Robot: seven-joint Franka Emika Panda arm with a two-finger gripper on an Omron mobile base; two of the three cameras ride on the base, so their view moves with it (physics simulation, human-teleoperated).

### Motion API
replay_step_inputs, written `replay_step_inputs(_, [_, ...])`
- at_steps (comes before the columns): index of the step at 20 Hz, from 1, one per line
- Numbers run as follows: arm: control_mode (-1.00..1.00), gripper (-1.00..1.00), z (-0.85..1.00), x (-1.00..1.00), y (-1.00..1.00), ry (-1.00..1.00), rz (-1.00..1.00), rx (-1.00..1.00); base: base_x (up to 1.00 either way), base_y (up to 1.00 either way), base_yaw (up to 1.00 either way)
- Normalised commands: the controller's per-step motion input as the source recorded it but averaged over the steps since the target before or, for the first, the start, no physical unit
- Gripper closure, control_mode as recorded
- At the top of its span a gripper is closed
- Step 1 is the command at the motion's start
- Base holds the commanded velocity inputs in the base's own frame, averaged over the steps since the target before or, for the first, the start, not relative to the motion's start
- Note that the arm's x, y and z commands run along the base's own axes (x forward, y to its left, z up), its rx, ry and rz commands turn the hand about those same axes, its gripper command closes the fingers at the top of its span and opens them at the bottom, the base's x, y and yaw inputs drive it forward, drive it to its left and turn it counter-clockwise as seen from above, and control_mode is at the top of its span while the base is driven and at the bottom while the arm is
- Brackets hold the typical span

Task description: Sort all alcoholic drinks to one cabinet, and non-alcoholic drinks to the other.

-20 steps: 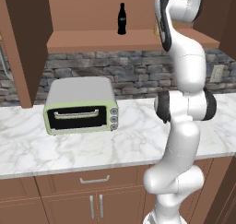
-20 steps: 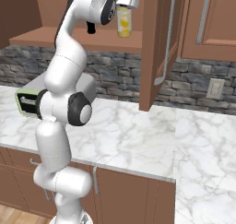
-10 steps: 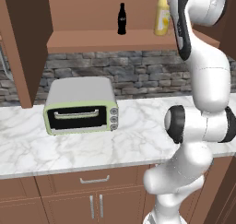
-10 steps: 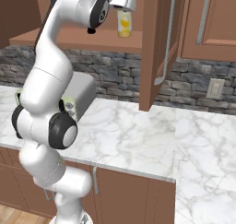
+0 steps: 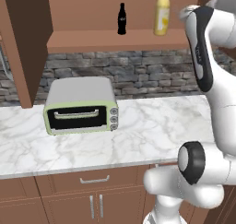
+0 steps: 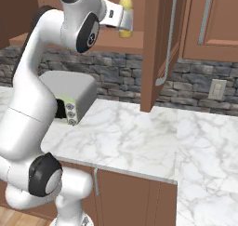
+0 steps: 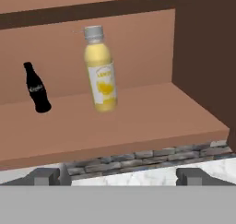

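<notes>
Two non-alcoholic drinks stand on the open cabinet's shelf floor: a small black cola bottle on the left and a taller yellow bottle on the right. My gripper is open and empty. It hangs in front of the shelf edge, a short way back from the yellow bottle, with its fingertips spread wide. The other cabinet to the right has its door shut. The alcoholic drinks are out of view.
The open cabinet's door juts out to the right of the shelf, and another door hangs at its left. A pale green toaster oven sits on the marble counter below the shelf. Drawer cabinets run underneath.
My arm has swung back and to the right, away from the shelf, uncovering the yellow bottle in the left base view. Both bottles stay put, and the gripper stays open.
</notes>
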Motion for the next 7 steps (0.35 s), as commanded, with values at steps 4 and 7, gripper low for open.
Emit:
replay_step_inputs(4, [-1.00,-1.00,-0.38,-1.00,0.04,0.00,0.00,0.00,0.00,0.00,0.00])
replay_step_inputs(7, [-1.00,-1.00,-0.51,-1.00,0.08,0.00,0.00,0.00,0.00,0.00,0.00])
